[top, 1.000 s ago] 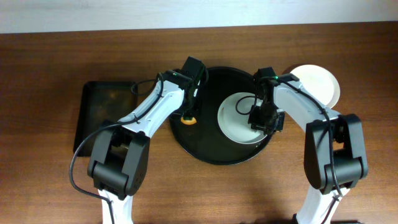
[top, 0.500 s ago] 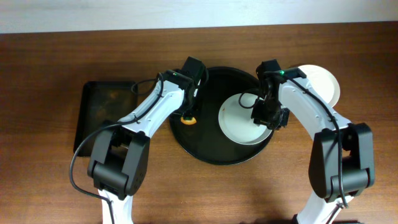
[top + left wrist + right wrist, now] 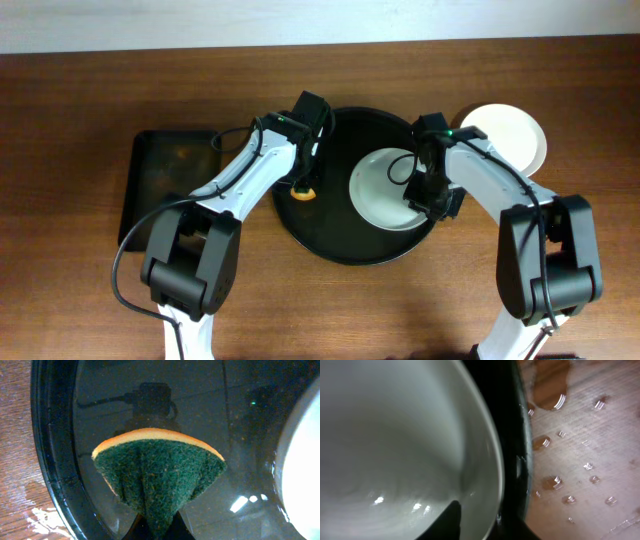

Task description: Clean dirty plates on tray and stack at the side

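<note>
One white plate (image 3: 385, 190) lies on the right half of the large round black tray (image 3: 335, 245); I see no sauce smear on it. My right gripper (image 3: 427, 200) is closing on this plate's right rim, one finger inside and one outside; the right wrist view shows the gripper (image 3: 485, 527), the plate (image 3: 395, 435) and the tray rim (image 3: 517, 460). A white plate or stack of plates (image 3: 510, 135) sits on the table right of the tray. My left gripper (image 3: 303, 183) is shut on a green-and-orange sponge (image 3: 157, 475) over the tray's left part (image 3: 55, 460).
A smaller rectangular black tray (image 3: 165, 185) stands at the left. Water drops (image 3: 552, 382) lie on the wooden table just right of the round tray. The plate's edge shows in the left wrist view (image 3: 305, 475).
My right gripper and the plate shifted slightly right, then back left and a little towards the front. The left arm and sponge have not moved.
</note>
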{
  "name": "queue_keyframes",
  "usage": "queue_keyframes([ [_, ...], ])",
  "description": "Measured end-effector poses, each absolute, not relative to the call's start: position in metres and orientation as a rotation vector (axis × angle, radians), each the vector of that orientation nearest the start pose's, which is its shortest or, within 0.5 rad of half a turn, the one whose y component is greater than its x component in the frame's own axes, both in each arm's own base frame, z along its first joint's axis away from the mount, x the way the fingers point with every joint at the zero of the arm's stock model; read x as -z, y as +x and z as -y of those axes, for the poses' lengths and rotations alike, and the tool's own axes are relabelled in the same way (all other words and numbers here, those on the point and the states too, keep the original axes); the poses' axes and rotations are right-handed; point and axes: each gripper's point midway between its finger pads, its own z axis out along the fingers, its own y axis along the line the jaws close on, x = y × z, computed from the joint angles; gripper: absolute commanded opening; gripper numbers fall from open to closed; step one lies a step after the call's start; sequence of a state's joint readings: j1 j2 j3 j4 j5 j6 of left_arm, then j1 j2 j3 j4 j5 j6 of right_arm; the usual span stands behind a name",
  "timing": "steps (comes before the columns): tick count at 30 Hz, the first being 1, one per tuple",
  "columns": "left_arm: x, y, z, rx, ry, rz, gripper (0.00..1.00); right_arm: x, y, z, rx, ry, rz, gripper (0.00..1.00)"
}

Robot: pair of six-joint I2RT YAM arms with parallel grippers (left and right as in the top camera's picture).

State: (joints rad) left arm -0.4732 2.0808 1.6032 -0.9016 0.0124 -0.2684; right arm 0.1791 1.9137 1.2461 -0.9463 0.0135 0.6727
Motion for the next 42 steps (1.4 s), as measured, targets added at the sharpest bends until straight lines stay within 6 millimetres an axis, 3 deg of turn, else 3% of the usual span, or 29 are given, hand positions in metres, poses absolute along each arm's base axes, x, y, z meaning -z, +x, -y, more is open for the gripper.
queue_keyframes([
  [6, -0.043, 0.392, 0.203, 0.120, 0.307, -2.949, 0.00, -0.005, 0.330, -0.056, 0.028, 0.767, -3.040, 0.16],
  [13, -0.043, 0.392, 0.203, 0.120, 0.316, -2.948, 0.00, -0.008, 0.342, -0.058, 0.007, 0.648, -3.025, 0.22],
  [15, -0.043, 0.392, 0.203, 0.120, 0.316, -2.948, 0.00, -0.009, 0.345, -0.059, 0.000, 0.637, -3.014, 0.21],
  [17, -0.043, 0.392, 0.203, 0.120, 0.317, -2.948, 0.00, -0.009, 0.351, -0.060, -0.014, 0.629, -2.992, 0.05],
  [24, -0.043, 0.392, 0.203, 0.120, 0.317, -2.948, 0.00, -0.017, 0.358, -0.059, -0.018, 0.573, -2.991, 0.04],
  [28, -0.043, 0.392, 0.203, 0.120, 0.317, -2.947, 0.00, -0.049, 0.374, -0.058, -0.003, 0.485, -2.960, 0.04],
  [32, -0.043, 0.392, 0.203, 0.120, 0.316, -2.946, 0.00, -0.119, 0.397, -0.054, 0.014, 0.372, -2.824, 0.04],
  [35, -0.043, 0.392, 0.203, 0.122, 0.316, -2.944, 0.00, -0.166, 0.401, -0.044, 0.090, 0.308, -2.728, 0.04],
  [38, -0.043, 0.392, 0.203, 0.122, 0.316, -2.943, 0.00, -0.188, 0.395, -0.038, 0.244, 0.234, -2.673, 0.04],
  [42, -0.044, 0.393, 0.203, 0.123, 0.313, -2.941, 0.00, -0.203, 0.385, -0.045, 0.561, 0.068, -2.592, 0.04],
])
